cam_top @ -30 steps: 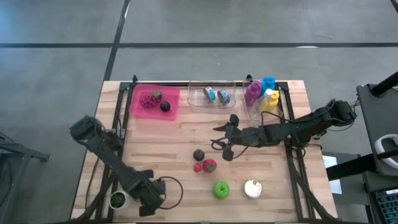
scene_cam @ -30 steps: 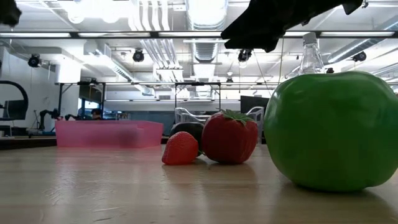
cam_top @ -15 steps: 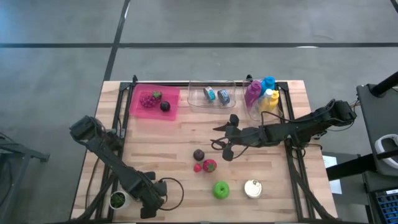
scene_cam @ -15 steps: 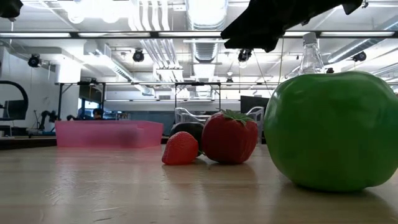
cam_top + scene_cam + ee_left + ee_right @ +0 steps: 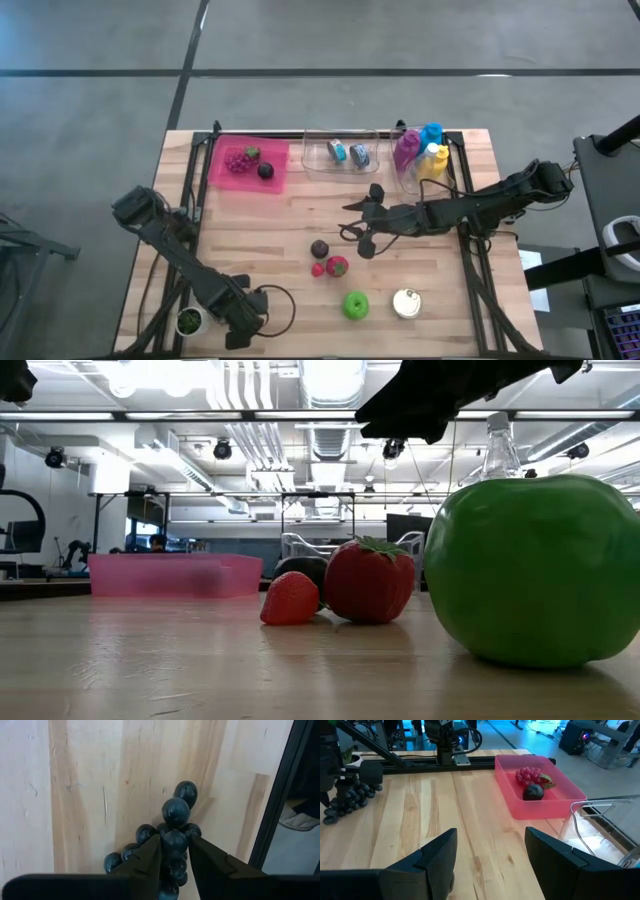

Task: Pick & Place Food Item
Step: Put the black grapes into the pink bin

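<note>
A bunch of dark grapes (image 5: 176, 810) is at the table's near left corner, with my left gripper (image 5: 174, 840) closing on it; the high view shows only the gripper (image 5: 245, 318) over it. My right gripper (image 5: 360, 225) hovers open above the table's middle, holding nothing, its fingers (image 5: 440, 857) wide apart. A pink tray (image 5: 250, 165) at the far left holds red grapes and a dark plum. On the boards near the middle lie a dark plum (image 5: 319, 248), two strawberries (image 5: 337, 266) and a green apple (image 5: 355, 305). My left gripper is about to pinch the grape bunch between its two fingers, on grapes around the bunch's middle (image 5: 174, 851). The fingers come from above, pointing steeply down. The bunch lies on the boards.
A tin can (image 5: 406, 303) stands right of the apple. A clear bin (image 5: 340, 152) with small cans and a group of bottles (image 5: 425, 150) line the far edge. A white cup (image 5: 189, 321) sits just left of my left gripper. Black rails run along both table sides.
</note>
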`<control>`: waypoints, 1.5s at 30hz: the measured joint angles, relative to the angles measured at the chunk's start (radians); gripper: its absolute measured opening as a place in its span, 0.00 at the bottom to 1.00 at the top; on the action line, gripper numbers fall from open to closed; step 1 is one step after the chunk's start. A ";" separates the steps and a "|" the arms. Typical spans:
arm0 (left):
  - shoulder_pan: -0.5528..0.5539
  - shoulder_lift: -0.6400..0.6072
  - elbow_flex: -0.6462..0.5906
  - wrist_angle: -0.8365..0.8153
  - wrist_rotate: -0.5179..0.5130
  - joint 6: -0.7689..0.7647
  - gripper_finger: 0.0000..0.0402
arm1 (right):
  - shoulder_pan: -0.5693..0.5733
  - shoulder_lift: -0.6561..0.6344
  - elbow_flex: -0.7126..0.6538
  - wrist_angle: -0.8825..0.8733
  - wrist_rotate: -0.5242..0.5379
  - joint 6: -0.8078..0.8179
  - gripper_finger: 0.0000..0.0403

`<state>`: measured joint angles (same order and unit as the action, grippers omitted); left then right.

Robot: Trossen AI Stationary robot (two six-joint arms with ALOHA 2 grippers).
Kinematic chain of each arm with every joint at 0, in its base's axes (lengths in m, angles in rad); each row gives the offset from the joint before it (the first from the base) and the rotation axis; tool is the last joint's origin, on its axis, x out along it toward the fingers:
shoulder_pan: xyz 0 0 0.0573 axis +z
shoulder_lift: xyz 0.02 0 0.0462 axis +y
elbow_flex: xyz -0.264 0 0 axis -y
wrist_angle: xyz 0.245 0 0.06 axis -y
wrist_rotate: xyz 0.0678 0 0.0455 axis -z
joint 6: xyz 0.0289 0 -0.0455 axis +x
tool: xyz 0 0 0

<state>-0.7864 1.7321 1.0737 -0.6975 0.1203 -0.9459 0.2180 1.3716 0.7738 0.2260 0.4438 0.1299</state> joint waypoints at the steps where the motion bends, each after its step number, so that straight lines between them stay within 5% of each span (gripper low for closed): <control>1: 0.000 0.000 0.000 0.000 0.000 0.012 0.25 | 0.000 0.000 0.000 0.000 0.000 0.000 0.57; 8: 0.003 0.000 0.000 0.000 0.000 0.049 0.03 | 0.000 0.000 0.000 0.000 0.000 0.000 0.57; 20: 0.011 -0.039 0.017 -0.028 -0.089 0.059 0.01 | 0.000 0.000 0.000 0.000 0.000 0.000 0.57; 34: 0.040 -0.315 0.054 -0.294 -0.535 0.057 0.00 | 0.000 0.000 0.000 0.000 0.000 -0.002 0.57; 45: 0.196 -0.460 0.067 -0.464 -0.871 0.085 0.00 | 0.000 0.000 0.000 0.000 0.000 -0.003 0.57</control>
<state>-0.5901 1.2725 1.1404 -1.1616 -0.7512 -0.8609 0.2176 1.3712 0.7742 0.2256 0.4442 0.1268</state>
